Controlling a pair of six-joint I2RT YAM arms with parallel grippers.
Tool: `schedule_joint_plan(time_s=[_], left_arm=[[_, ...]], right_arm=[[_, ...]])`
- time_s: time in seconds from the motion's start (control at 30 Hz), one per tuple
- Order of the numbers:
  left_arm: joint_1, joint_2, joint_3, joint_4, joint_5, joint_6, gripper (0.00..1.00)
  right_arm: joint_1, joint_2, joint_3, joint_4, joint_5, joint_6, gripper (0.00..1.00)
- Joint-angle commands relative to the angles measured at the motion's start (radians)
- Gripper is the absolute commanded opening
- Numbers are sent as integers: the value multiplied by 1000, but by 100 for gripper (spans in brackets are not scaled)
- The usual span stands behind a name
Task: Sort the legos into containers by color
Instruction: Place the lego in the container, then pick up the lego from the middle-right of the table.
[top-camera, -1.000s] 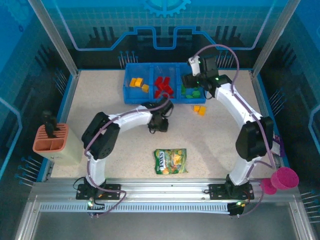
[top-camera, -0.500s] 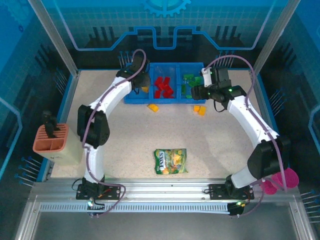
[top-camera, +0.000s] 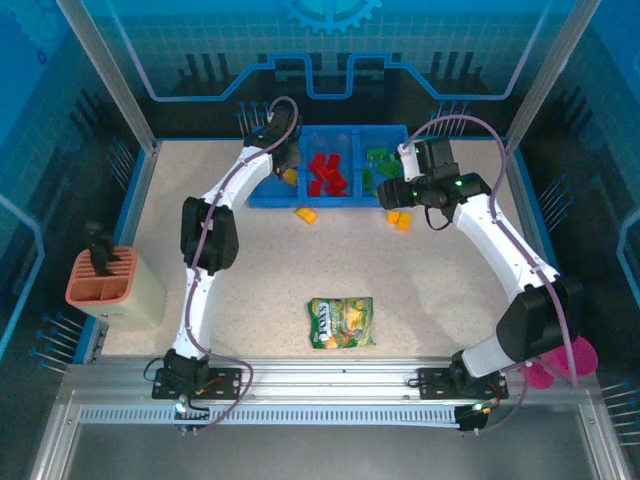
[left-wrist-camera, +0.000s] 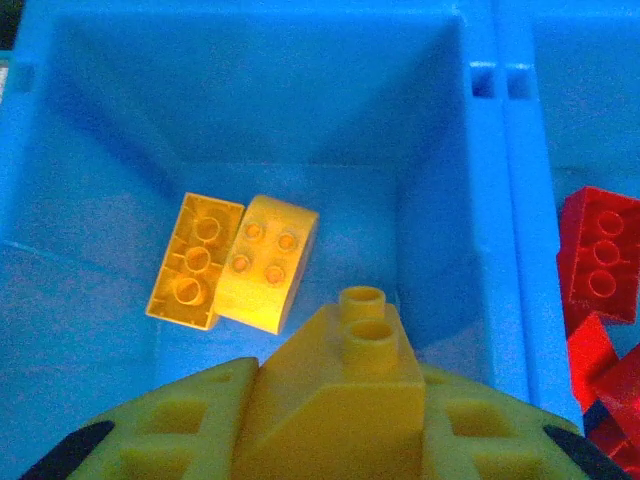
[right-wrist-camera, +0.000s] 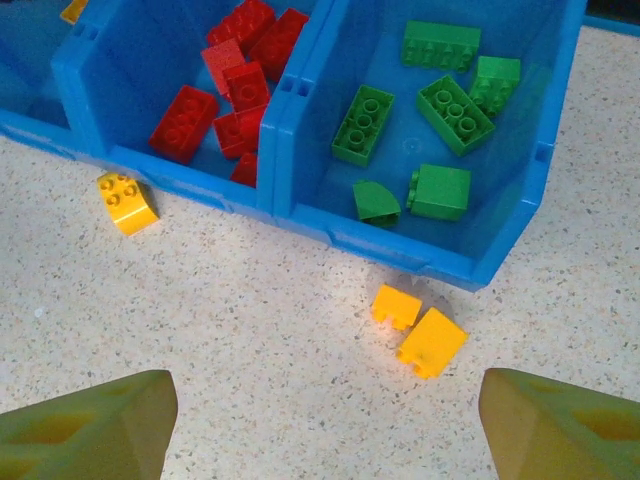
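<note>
The blue tray (top-camera: 262, 196) stands at the back of the table with three compartments. My left gripper (top-camera: 283, 160) hangs over the left compartment (left-wrist-camera: 300, 120), shut on a yellow lego (left-wrist-camera: 345, 400); two more yellow legos (left-wrist-camera: 235, 262) lie below. Red legos (right-wrist-camera: 232, 85) fill the middle compartment and green legos (right-wrist-camera: 425, 110) the right one. My right gripper (top-camera: 392, 193) is open above the table in front of the tray. Two yellow legos (right-wrist-camera: 418, 328) lie below it, and one more yellow lego (right-wrist-camera: 126, 202) sits near the tray's front wall.
A green-yellow candy bag (top-camera: 341, 322) lies in the middle front of the table. An orange-brown basket (top-camera: 104, 281) stands at the left edge and a pink cup (top-camera: 566, 360) at the front right.
My left arm has swung from the table's middle to the tray's left compartment. The right gripper has drawn back from the green compartment to the table in front of it.
</note>
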Motion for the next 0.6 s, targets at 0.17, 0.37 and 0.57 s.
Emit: schedule_joint_plan(time_s=[0.17,0.37,0.57], left_arm=[[10,-14,29,-10,-17,91,67],[-117,-147,22,-16,-148,257,72],[-309,-224,-97,-45,-43,101,73]], right_arm=[[38,-23,4,-47,12,-27,82],[36,-82,-4,-68,100,-70,82],[-6,-209,-67,-21,152,-14,84]])
